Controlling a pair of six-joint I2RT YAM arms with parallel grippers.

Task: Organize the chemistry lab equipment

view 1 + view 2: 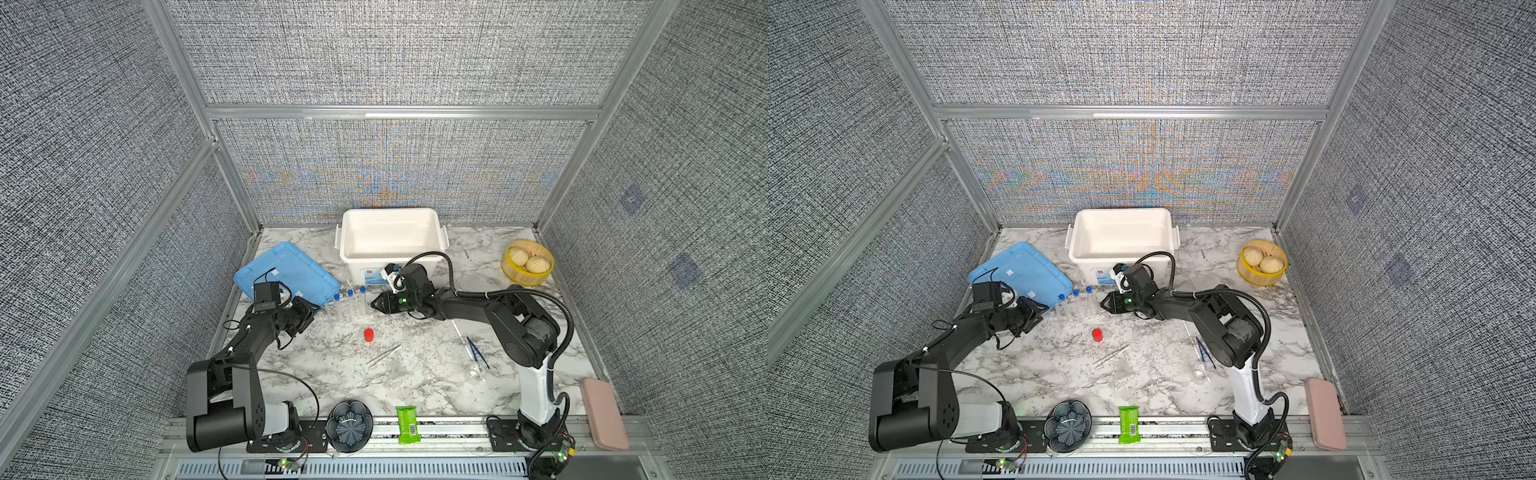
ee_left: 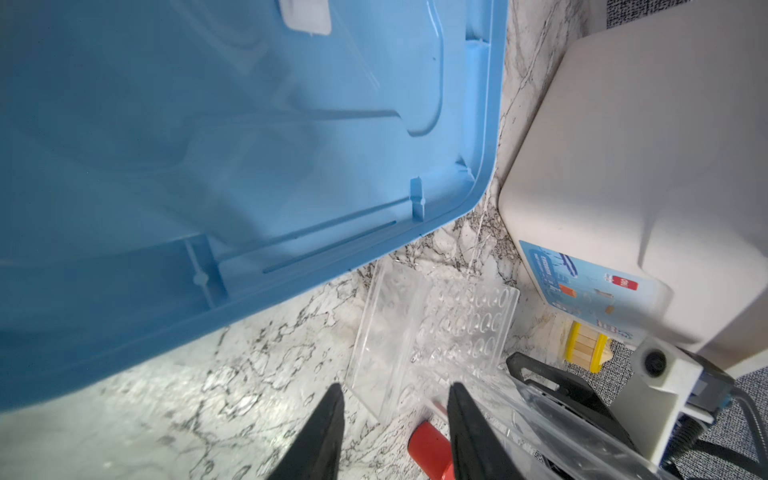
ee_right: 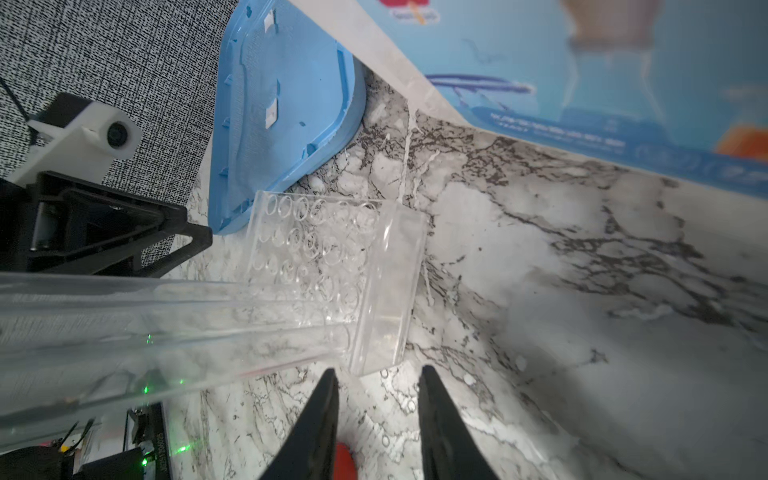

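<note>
In both top views the 3 blue-capped tubes (image 1: pixel 350 305) are seen standing upright in a clear rack (image 1: pixel 349 319) on the marble counter (image 1: pixel 415 386). They stand at about 11 o'clock from the middle, just in front of the white bin (image 1: pixel 343 249), which is placed at 12 o'clock. The rack is flanked by both arms. The left gripper (image 1: pixel 316 314) is held at its 9 o'clock end, just beside the near corner of the blue lid (image 1: pixel 282 270). The right gripper (image 1: pixel 374 305) is held at its 3 o'clock end.

In the left wrist view the fingers (image 2: pixel 328 428) are seen moderately apart, with a corner of the rack in the gap. Whether the rack is touched cannot be told. In the right wrist view the fingers (image 3: pixel 440 415) are seen narrowly apart. Only counter and a red cap are seen between them, and the end of the rack lies just beyond the tips.

The red-capped vial (image 1: pixel 368 335) is standing near the middle, at 6 o'clock from the tubes. The silver tweezers (image 1: pixel 384 355) are laid near it, at 5 o'clock. The thin clear dropper (image 1: pixel 458 331), the dark blue tweezers (image 1: pixel 476 353) and the small clear glass piece (image 1: pixel 477 372) are grouped at 4 o'clock, beside the right arm. At the front edge the dark fluted bowl (image 1: pixel 349 428) is seen at 7 o'clock and the green snack packet (image 1: pixel 408 424) at 6 o'clock.
</note>
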